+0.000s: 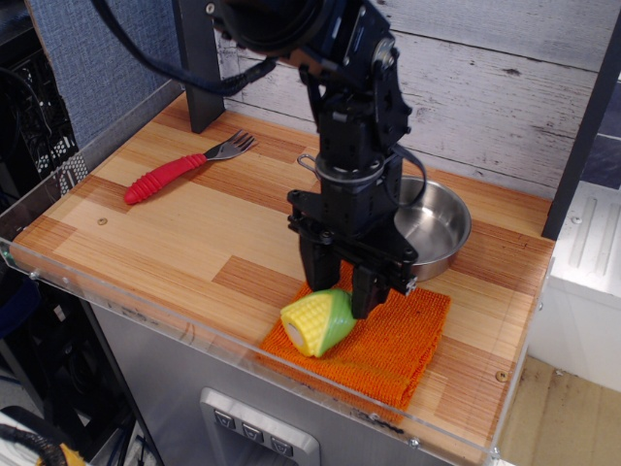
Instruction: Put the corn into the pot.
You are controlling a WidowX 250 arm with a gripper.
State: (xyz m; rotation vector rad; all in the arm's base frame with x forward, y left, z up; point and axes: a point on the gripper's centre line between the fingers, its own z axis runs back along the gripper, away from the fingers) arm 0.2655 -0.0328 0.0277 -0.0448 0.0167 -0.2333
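The corn lies on an orange cloth near the table's front edge, yellow kernels toward the front left and green husk toward the back right. My gripper points straight down over the husk end. Its fingers stand on either side of the husk and do not clamp it yet. The corn still rests on the cloth. The pot, a shiny steel pan, stands just behind and to the right of the gripper, partly hidden by the arm. Its wire handle shows to the left of the arm.
A fork with a red handle lies at the back left of the wooden table. A clear plastic rim runs along the front edge. A dark post stands at the back left and a white plank wall behind.
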